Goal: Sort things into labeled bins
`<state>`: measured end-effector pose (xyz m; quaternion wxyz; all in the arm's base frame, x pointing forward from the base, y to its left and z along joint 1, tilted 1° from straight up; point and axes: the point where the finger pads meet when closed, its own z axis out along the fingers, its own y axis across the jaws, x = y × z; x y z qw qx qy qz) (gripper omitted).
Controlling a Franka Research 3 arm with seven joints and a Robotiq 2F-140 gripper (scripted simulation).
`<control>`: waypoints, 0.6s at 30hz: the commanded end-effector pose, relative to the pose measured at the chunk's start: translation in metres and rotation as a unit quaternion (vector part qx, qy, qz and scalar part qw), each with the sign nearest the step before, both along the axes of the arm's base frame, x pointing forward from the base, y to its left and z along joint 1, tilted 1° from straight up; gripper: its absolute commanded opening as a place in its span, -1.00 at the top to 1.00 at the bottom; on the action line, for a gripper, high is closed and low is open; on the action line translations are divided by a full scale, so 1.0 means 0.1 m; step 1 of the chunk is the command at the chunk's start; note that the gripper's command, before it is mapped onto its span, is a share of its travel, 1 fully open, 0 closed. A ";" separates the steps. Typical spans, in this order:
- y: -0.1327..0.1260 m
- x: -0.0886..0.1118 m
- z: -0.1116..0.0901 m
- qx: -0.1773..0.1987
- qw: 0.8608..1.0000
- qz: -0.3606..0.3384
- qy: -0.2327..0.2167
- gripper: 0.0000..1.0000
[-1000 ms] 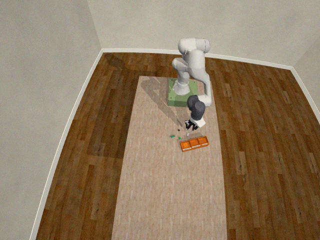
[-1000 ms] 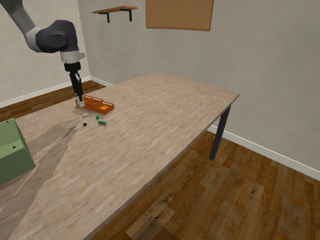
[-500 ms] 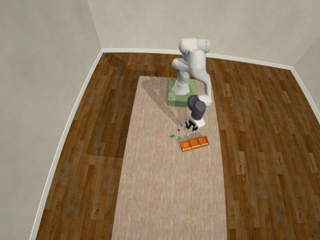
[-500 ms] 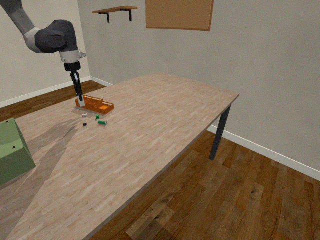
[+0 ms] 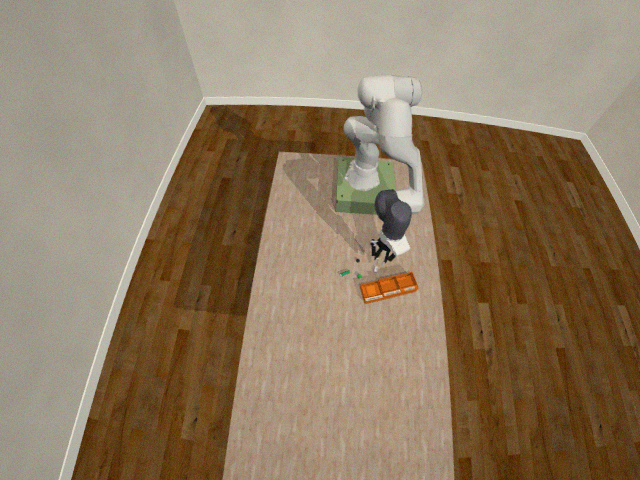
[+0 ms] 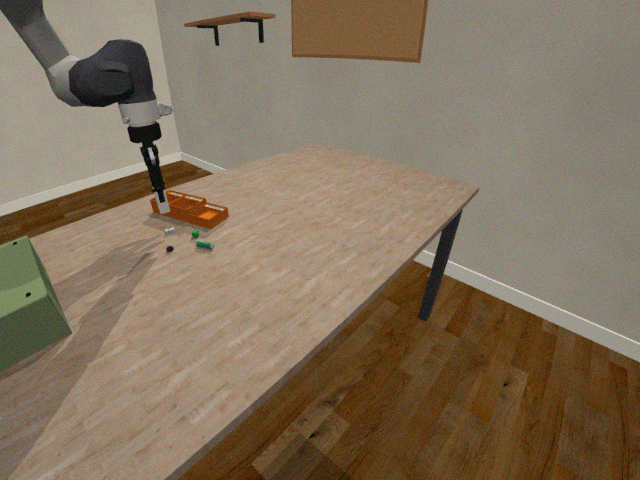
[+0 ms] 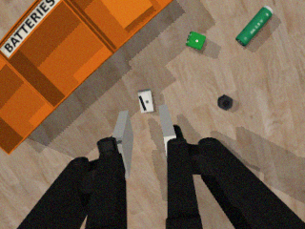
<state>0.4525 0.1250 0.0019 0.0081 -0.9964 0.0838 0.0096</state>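
Note:
An orange row of three bins (image 7: 71,38) lies on the table; one label reads BATTERIES, the others can't be read. It also shows in the top and exterior views (image 5: 389,287) (image 6: 190,208). A small white piece with a black mark (image 7: 145,101) lies on the table beside the bins. My gripper (image 7: 145,121) hangs above it, fingers a little apart with nothing between them. A small green cube (image 7: 196,41), a green battery-like cylinder (image 7: 254,26) and a small black piece (image 7: 224,102) lie further off on the table.
The green robot base block (image 6: 23,304) stands at the table's near-left end. The table's edges are far from the objects. A shelf and a cork board hang on the far wall.

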 end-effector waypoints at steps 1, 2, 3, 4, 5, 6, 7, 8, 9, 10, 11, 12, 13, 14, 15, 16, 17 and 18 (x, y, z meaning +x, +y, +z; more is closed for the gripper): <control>0.00 0.00 0.00 -0.001 1.000 -0.005 -0.001 0.64; 0.00 0.00 0.00 -0.001 1.000 -0.005 -0.001 0.64; 0.00 0.00 0.00 -0.001 1.000 -0.005 -0.001 0.64; 0.00 0.00 0.00 -0.001 1.000 -0.005 -0.001 0.64; 0.00 0.00 0.00 -0.001 1.000 -0.005 -0.001 0.64; 0.00 0.00 0.00 -0.001 1.000 -0.005 -0.001 0.64; 0.00 0.00 0.00 -0.001 1.000 -0.005 -0.001 0.64; 0.00 0.00 0.00 -0.001 1.000 -0.005 -0.001 0.64; 0.00 0.00 0.00 -0.001 1.000 -0.005 -0.001 0.64; 0.00 0.00 0.00 -0.001 1.000 -0.005 -0.001 0.64; 0.00 0.00 0.00 -0.001 1.000 -0.005 -0.001 0.64; 0.00 0.00 0.00 -0.001 1.000 -0.005 -0.001 0.64; 0.00 0.00 0.00 -0.001 1.000 -0.005 -0.001 0.64; 0.00 0.00 0.00 -0.001 1.000 -0.005 -0.001 0.64; 0.00 -0.01 -0.04 -0.001 1.000 -0.005 -0.001 0.64; 0.00 -0.01 -0.08 -0.001 1.000 -0.005 -0.001 0.64; 0.00 -0.01 -0.12 -0.001 1.000 -0.005 -0.001 0.64; 0.00 -0.01 -0.16 -0.001 1.000 -0.005 -0.001 0.64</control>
